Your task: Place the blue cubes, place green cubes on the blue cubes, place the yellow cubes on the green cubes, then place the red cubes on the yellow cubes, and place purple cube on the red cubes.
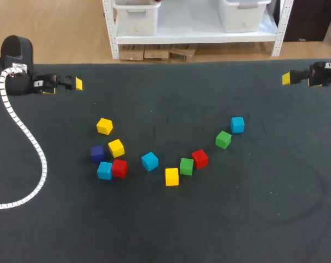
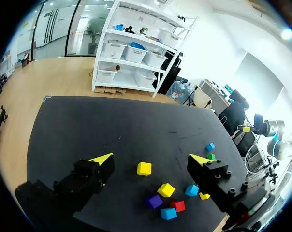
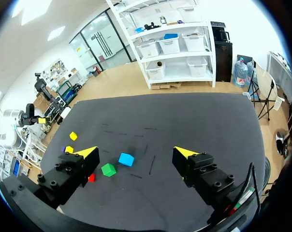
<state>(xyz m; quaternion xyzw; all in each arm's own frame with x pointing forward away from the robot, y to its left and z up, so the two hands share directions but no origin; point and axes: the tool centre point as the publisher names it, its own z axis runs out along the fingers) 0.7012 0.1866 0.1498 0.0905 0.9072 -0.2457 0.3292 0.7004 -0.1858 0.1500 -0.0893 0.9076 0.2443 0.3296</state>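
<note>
The cubes lie loose in a curved row mid-table. At the left end are a yellow cube, the purple cube, another yellow, a blue and a red. A blue cube, yellow, green and red follow. Another green and blue end the row at the right. My left gripper hangs open at the far left, well back from the cubes. My right gripper is open at the far right, holding nothing.
The dark mat covers the whole table. A white ribbed cable trails from my left arm across the mat's left side. No cube is stacked on another.
</note>
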